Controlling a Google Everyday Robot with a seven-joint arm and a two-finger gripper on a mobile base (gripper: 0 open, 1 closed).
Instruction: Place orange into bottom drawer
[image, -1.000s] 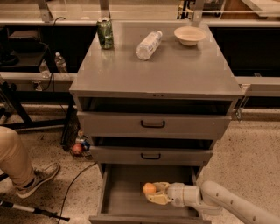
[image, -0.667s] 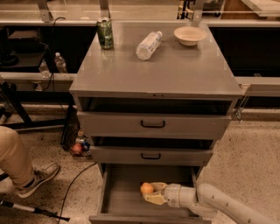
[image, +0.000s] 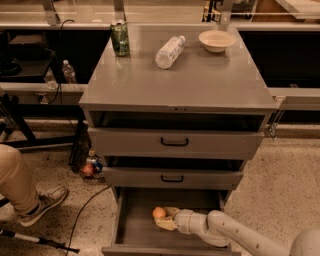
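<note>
Orange (image: 159, 212) sits low inside the bottom drawer (image: 134, 231)
Gripper (image: 165, 220) holds it between its fingertips; dropped carelessly, it could roll or bounce

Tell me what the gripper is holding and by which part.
The orange, by its sides: the gripper lies in the bottom drawer with the orange between its fingertips.

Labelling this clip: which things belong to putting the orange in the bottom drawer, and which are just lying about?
Job: orange, bottom drawer, gripper inside that drawer at the orange.
Lying about: can, bottle, bowl on top; reddish ball on floor.
</note>
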